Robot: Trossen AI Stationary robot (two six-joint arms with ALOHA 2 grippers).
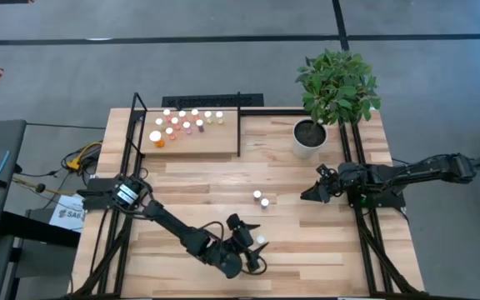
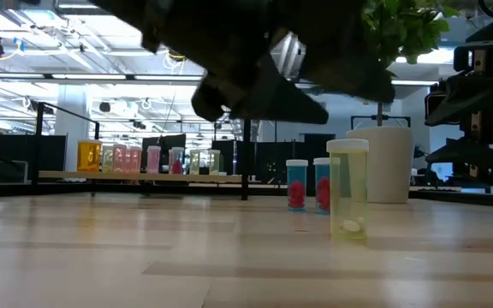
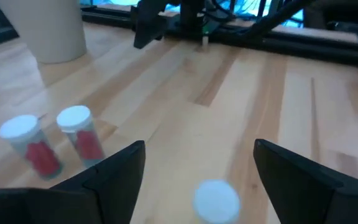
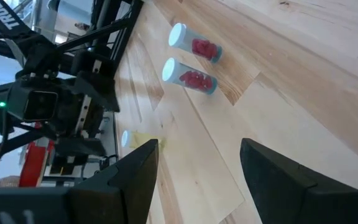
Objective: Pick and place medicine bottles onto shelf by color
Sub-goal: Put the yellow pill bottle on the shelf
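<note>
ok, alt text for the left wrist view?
The left gripper, jaws open, hovers over a white-capped bottle on the wooden table. Two upright bottles with red contents stand nearby, a white plant pot behind.

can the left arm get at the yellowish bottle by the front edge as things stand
Probably yes: the left gripper hovers open just above the yellowish bottle, whose white cap shows between its fingers, and nothing stands between them.
</note>
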